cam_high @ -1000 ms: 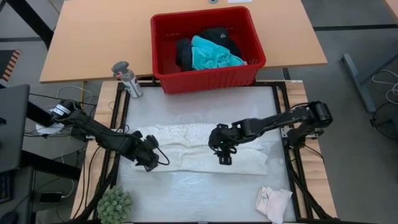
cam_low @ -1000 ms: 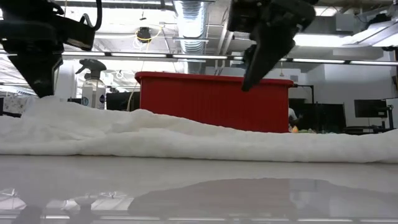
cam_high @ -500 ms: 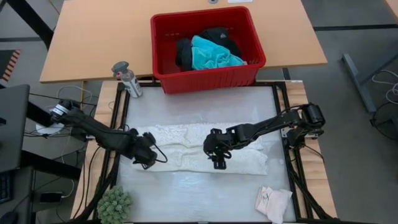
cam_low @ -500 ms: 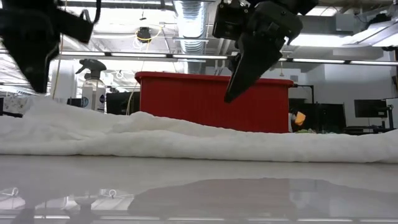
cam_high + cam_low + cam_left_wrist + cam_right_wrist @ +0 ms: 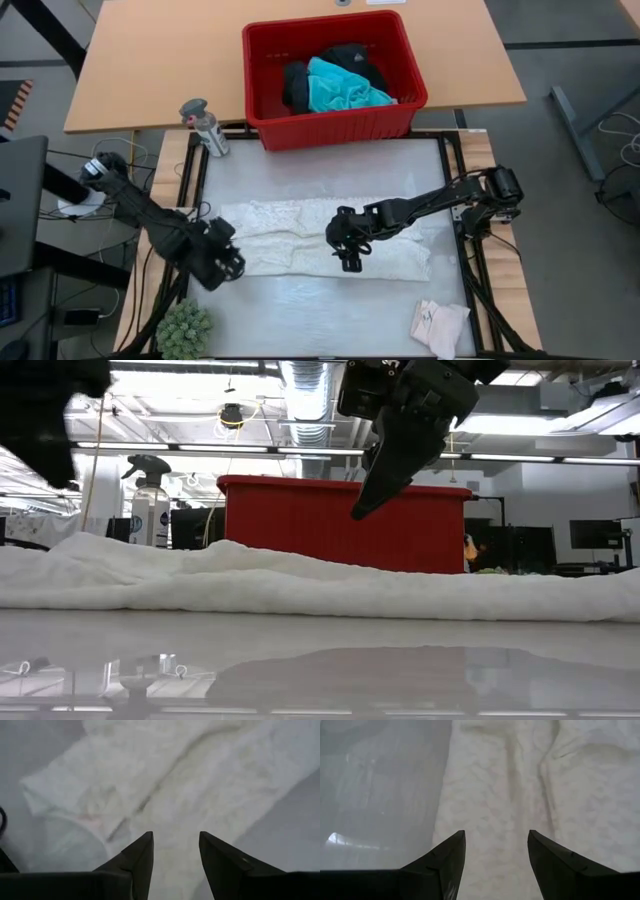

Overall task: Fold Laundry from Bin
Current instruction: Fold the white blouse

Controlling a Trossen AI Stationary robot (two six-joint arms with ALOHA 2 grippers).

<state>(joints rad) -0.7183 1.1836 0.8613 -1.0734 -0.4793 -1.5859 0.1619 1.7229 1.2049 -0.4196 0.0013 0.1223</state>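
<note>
The white lacy top [image 5: 320,240] lies flat as a long folded strip across the middle of the table. My left gripper [image 5: 225,270] hangs open above the top's left end [image 5: 90,795], clear of it. My right gripper [image 5: 350,262] is open too, its fingers slanting down over the middle of the top near its near edge [image 5: 495,795], still above the cloth [image 5: 358,512]. The red bin [image 5: 335,128] stands at the table's far edge and holds the turquoise shirt [image 5: 345,90] and black clothing [image 5: 295,85]. A small pale pink-white piece [image 5: 440,328] lies at the near right corner.
A spray bottle [image 5: 205,125] stands left of the bin. A green spiky ball [image 5: 183,328] sits at the near left corner. Bare table surface [image 5: 320,310] lies between the top and the near edge.
My left gripper has let go of the top's left end, risen, rolled and drawn back toward the near left corner. That end, held up before, has sunk flat. My right gripper has shifted slightly toward the table's left and down over the top.
</note>
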